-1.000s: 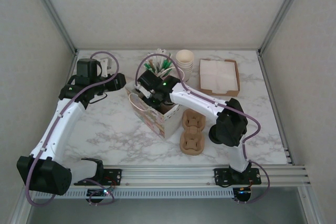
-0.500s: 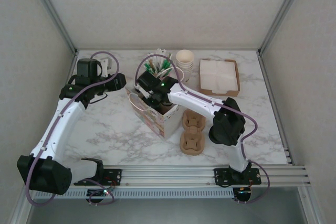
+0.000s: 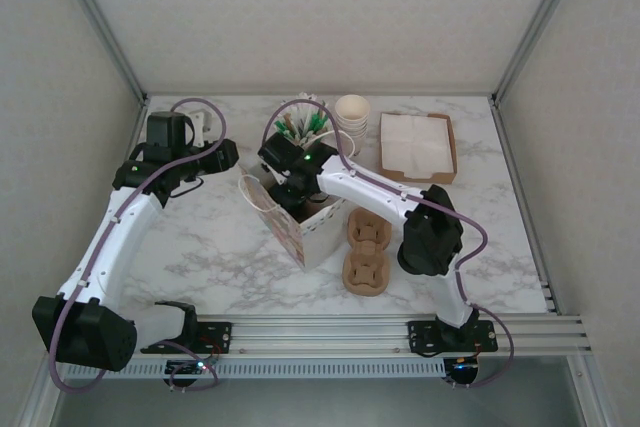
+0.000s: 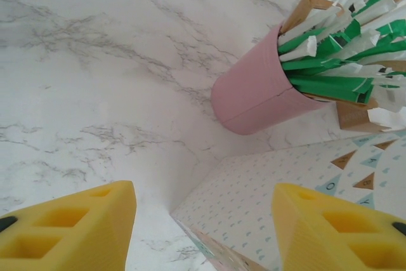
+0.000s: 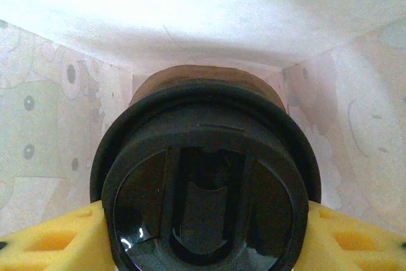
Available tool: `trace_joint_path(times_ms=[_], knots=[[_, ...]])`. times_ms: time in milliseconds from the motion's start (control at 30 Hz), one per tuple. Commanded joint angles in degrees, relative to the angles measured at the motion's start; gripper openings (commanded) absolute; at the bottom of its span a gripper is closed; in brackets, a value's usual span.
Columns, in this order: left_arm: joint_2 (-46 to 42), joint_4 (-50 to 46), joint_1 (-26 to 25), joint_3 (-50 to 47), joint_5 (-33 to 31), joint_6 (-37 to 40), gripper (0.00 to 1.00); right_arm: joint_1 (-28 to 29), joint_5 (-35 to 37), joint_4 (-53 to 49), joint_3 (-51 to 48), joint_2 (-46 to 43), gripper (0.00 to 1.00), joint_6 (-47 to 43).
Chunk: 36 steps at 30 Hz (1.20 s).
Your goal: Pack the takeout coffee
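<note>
The takeout coffee (image 5: 206, 188), a cup under a round black lid, hangs inside the patterned paper bag (image 3: 305, 227). My right gripper (image 5: 206, 233) is shut on it, a yellow finger (image 5: 57, 239) pressing on each side just below the lid. From above, the right gripper (image 3: 290, 182) reaches down into the bag's open top. My left gripper (image 3: 228, 155) stands open just left of the bag. Its yellow fingers (image 4: 76, 220) straddle the bag's outer corner (image 4: 266, 195) without touching it.
A pink cup (image 4: 254, 99) full of green and white packets stands right behind the bag. Further back are a stack of lidless cream cups (image 3: 352, 112) and a brown tray of napkins (image 3: 417, 144). A two-cup cardboard carrier lies right of the bag.
The right gripper has turned a little with the cup, and the bag has tilted slightly with it. The left arm has stayed put.
</note>
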Motion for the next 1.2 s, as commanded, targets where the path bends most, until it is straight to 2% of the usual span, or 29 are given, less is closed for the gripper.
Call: trace_joint_path(times_ms=[0, 233, 467, 667, 1167], knots=[[-0.5, -1.6, 0.4, 1.4, -2.9, -1.1, 0.59, 1.5, -0.4, -9.1, 2.1, 1.7, 0.56, 8.2], [-0.5, -1.7, 0.4, 1.4, -3.7, -1.2, 0.60, 3.4, 1.4, -9.1, 6.1, 1.6, 0.61, 12.1], [-0.3, -1.6, 0.4, 1.3, -3.3, -1.2, 0.61, 4.9, 5.3, -11.2, 11.7, 2.3, 0.78, 12.4], [0.0, -1.6, 0.4, 1.2, -3.2, -1.1, 0.61, 5.1, 6.1, -12.7, 13.3, 2.5, 0.84, 12.9], [0.4, -1.5, 0.4, 1.2, -3.8, -1.2, 0.62, 6.2, 5.6, -17.1, 22.8, -3.0, 0.91, 12.4]])
